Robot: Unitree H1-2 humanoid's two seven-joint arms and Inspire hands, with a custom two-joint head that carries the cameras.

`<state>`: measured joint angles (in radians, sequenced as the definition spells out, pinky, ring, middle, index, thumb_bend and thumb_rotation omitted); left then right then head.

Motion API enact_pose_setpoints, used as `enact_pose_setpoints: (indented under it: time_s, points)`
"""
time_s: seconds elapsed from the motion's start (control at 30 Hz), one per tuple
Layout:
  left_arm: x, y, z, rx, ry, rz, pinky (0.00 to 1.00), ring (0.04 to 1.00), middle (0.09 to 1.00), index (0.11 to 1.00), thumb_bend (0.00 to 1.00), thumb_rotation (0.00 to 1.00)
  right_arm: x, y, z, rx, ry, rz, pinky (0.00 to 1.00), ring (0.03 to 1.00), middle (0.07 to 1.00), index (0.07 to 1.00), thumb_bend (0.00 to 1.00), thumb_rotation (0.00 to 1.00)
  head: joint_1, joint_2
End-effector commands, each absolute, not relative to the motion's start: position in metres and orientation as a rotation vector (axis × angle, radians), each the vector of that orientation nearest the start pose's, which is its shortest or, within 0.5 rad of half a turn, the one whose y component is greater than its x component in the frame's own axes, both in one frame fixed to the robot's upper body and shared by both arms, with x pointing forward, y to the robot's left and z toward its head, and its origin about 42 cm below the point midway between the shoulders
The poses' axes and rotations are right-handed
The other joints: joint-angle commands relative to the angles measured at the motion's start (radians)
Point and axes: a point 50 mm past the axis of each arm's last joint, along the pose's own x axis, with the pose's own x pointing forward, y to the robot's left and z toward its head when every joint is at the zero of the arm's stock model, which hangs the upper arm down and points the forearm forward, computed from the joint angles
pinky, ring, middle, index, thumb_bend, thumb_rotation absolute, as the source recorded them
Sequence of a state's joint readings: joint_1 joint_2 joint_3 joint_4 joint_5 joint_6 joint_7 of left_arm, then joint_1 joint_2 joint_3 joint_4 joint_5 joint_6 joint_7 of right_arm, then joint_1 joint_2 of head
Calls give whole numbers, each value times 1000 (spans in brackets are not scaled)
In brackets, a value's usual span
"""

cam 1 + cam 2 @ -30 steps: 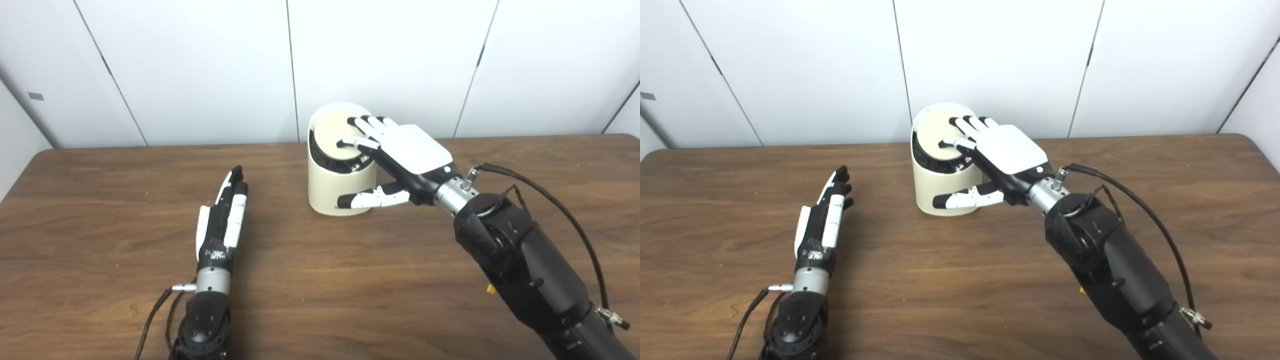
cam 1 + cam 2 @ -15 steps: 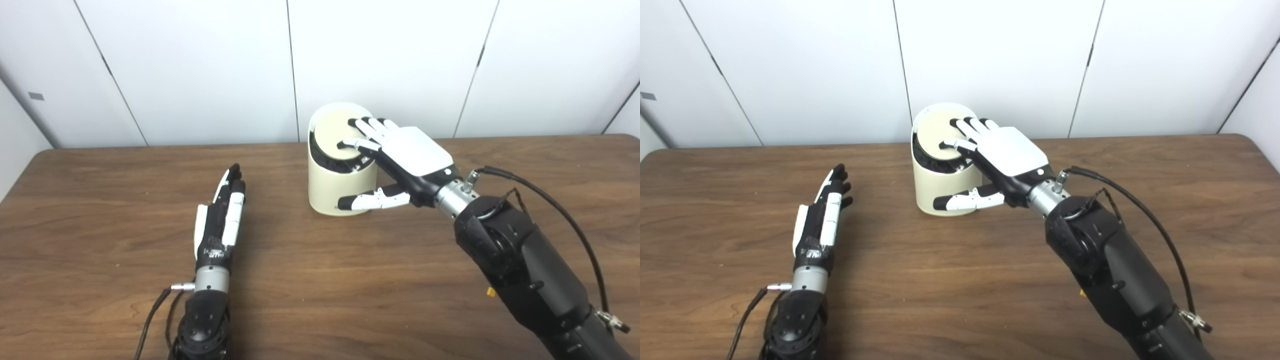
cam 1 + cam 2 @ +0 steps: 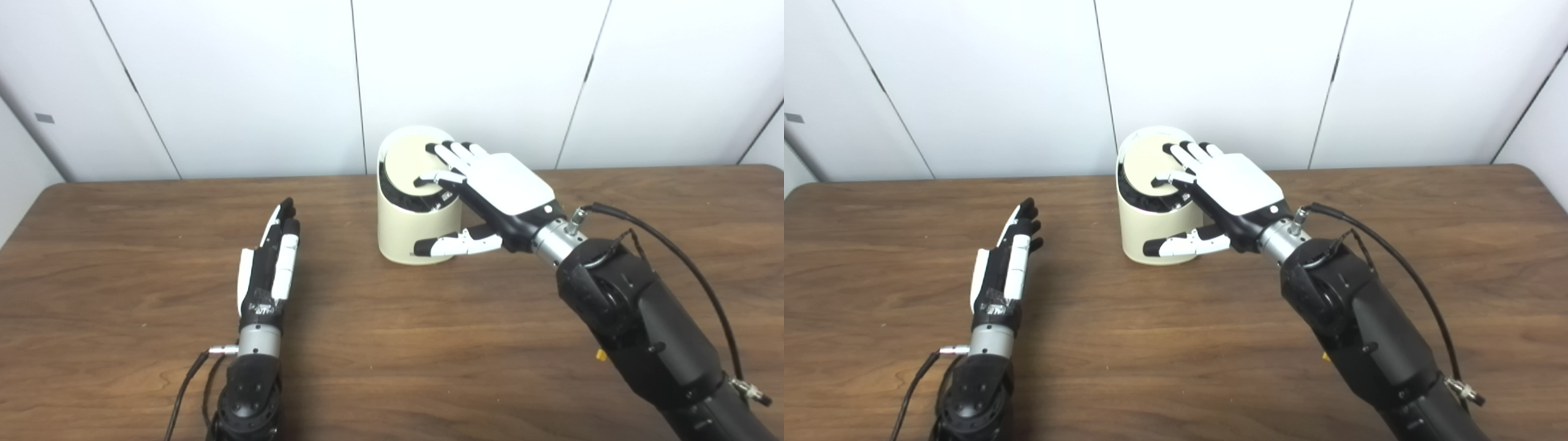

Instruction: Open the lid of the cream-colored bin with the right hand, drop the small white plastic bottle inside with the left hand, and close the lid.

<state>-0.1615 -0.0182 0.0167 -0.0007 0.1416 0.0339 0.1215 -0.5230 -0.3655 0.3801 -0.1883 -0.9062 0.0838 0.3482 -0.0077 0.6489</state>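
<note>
Right hand (image 3: 490,190) flat on lid (image 3: 407,162); left hand (image 3: 269,263) empty.

Dark wood-grain table (image 3: 392,343), white panelled wall (image 3: 465,73) behind with thin dark seams, even light

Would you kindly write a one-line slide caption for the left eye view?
Right hand rests fingers on the cream bin's lid; the empty left hand is held above the wooden table.
</note>
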Motion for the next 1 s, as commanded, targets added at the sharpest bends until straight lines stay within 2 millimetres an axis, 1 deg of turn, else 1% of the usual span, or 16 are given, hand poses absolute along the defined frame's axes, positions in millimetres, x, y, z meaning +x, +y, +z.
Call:
enact_pose_setpoints:
  time_s: [0.0, 0.13, 0.27, 0.43, 0.67, 0.87, 0.97]
  points:
    - [343, 199, 159, 119, -213, 110, 894, 934, 952, 963, 721, 1000, 387, -174, 269, -1437, -457, 413, 1000, 1000, 1000, 693, 644, 1000, -1, 1]
    - [343, 200, 159, 116, -212, 113, 888, 935, 952, 966, 720, 1000, 389, -175, 268, -1432, -458, 416, 1000, 1000, 1000, 694, 646, 1000, -2, 0]
    - [341, 199, 160, 143, -207, 115, 922, 939, 953, 963, 727, 1000, 390, -174, 271, -1426, -471, 403, 1000, 1000, 1000, 748, 639, 1000, 2, 2]
    - [340, 199, 162, 177, -217, 112, 924, 938, 955, 964, 704, 1000, 390, -177, 284, -1391, -485, 354, 1000, 1000, 1000, 798, 621, 1000, -1, -1]
    - [339, 198, 162, 165, -216, 118, 933, 941, 961, 969, 681, 1000, 388, -182, 304, -1329, -528, 256, 1000, 1000, 1000, 873, 597, 1000, -3, -2]
    - [340, 199, 161, 170, -215, 108, 937, 947, 964, 976, 674, 1000, 383, -189, 315, -1288, -534, 188, 1000, 1000, 1000, 950, 591, 1000, -6, -7]
    - [341, 199, 161, 163, -215, 111, 938, 945, 964, 980, 679, 1000, 380, -194, 318, -1279, -525, 163, 1000, 1000, 1000, 961, 591, 1000, -6, -8]
